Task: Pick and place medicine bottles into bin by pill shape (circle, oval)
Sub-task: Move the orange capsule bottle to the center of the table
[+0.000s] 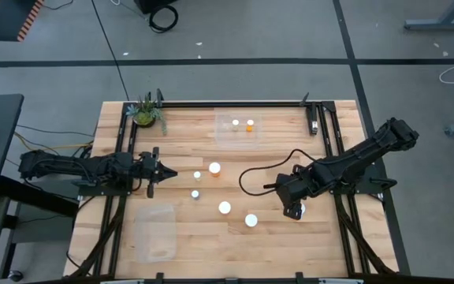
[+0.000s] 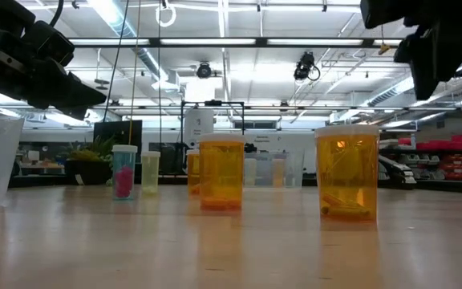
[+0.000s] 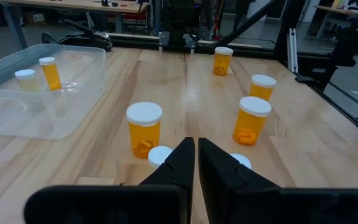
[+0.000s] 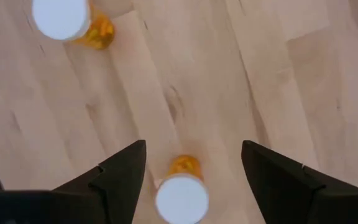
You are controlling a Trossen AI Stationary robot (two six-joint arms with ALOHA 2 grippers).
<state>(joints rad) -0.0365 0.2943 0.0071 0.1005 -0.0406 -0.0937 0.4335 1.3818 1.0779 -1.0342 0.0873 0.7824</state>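
Looking straight down in the high view, you see the wooden bench filling the middle of the frame, with one arm at each side.

Left gripper: it sits at left of centre, pointing toward the middle of the bench. Its jaws are clenched on nothing; the left wrist view shows the two dark fingers pressed almost together with no bottle between them. Two white caps show just past the fingertips in that view.

Right gripper: it sits at lower right of centre, pointing down at the bench. Its jaws are released and partly open. In the right wrist view one wide-capped bottle stands upright between the two fingers, touching neither. A second bottle shows at the upper left of that frame.

Medicine bottles on open bench, high view:
- one wide-capped bottle near the centre;
- two small ones just left of it;
- two wide-capped ones lower, right of centre.

Clear bin at upper centre: it holds two bottles side by side. A second clear bin lies at lower left; you cannot tell any contents in it.

A small potted plant stands at the upper left corner of the bench.
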